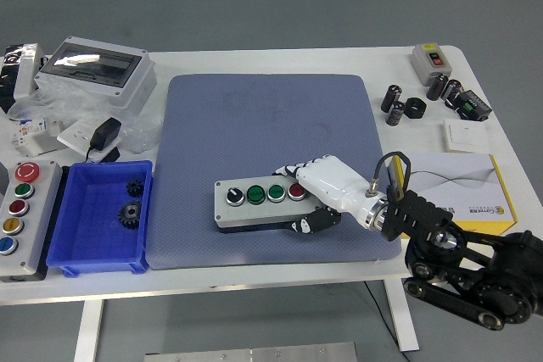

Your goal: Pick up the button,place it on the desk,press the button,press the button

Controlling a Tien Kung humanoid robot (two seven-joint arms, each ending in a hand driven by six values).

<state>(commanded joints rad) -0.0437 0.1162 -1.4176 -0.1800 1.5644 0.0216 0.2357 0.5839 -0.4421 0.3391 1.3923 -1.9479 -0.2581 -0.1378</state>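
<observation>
One white table (254, 64) carries everything, most of its middle covered by a blue-grey mat (271, 125). Left side: grey enclosure with a clear lid (95, 72), blue bin (76, 247) with two small gears in it, and a second grey button box (25, 218) with red, green, red, yellow and blue buttons at the near left edge. Right side: yellow and white carton (462, 188), a small switch box (431, 60) at the far corner, a few black cylinders (394, 103).

Button box (254, 206) sits on the mat's near part, long axis roughly parallel to the table's near edge. Grey top, black base. Left to right on top: black selector knob, two green buttons, one red button at the right end.

Right hand (327, 188), white shell with black fingertips, grips the box's right end: fingers over the top by the red button, thumb curled at the front face. Black arm enters from lower right.
</observation>
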